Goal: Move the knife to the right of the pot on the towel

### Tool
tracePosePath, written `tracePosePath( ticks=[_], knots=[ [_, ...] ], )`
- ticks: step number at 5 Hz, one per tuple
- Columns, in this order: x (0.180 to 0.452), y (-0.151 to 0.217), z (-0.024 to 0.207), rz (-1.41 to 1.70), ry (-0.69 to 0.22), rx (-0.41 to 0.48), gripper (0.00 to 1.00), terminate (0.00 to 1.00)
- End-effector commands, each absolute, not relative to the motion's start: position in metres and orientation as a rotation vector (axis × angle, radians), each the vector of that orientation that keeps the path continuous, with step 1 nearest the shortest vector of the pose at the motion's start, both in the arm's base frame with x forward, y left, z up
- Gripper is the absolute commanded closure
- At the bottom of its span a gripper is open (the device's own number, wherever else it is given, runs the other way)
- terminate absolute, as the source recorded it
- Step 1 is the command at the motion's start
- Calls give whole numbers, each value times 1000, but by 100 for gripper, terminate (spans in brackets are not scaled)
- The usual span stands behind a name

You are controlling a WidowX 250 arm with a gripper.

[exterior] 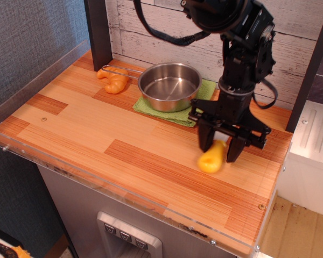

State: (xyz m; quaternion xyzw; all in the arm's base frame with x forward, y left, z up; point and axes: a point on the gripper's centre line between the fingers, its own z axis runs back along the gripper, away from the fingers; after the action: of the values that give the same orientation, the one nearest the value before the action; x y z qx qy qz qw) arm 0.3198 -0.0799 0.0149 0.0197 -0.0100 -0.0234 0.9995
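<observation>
One view only, high and angled over a wooden counter [97, 129]. Black gripper [220, 151] hangs from the arm at the right side of the counter, fingers [205, 141] pointing down and spread apart, jaws open. Knife [212, 157] sits between and just below the fingertips; its yellow handle and a bit of the white blade show, blurred, lower end at or near the wood. Blade partly hidden behind the gripper. Can't tell if either finger touches the handle; a gap shows only on the right side. Can't tell if the knife is fully resting on the counter.

Pot [169, 86] is upright on the towel [178, 115] toward the back of the counter, empty inside, thin wire handle reaching out to the left. Towel is green, sticks out from under the pot at the front and right. Knife is right of and in front of the pot, off the towel, near its front-right corner, on bare wood.

Orange croissant toy [113, 80] lies left of the pot at the back, just beside the wire handle. Clear plastic rim [37, 72] runs along the left and front edges. White plank wall [167, 32] behind.
</observation>
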Motion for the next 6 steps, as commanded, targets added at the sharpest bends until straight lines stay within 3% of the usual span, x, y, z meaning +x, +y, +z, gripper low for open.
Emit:
tracePosePath(
  ticks=[1, 2, 3, 4, 6],
  knots=[
    [289, -39, 93, 36, -209, -11, 0, 0],
    [273, -2, 110, 58, -230, -25, 0, 0],
    [273, 14, 106, 8, -185, -33, 0, 0],
    [276, 13, 100, -69, -134, -32, 0, 0],
    [277, 13, 96, -70, -123, -17, 0, 0]
  ],
)
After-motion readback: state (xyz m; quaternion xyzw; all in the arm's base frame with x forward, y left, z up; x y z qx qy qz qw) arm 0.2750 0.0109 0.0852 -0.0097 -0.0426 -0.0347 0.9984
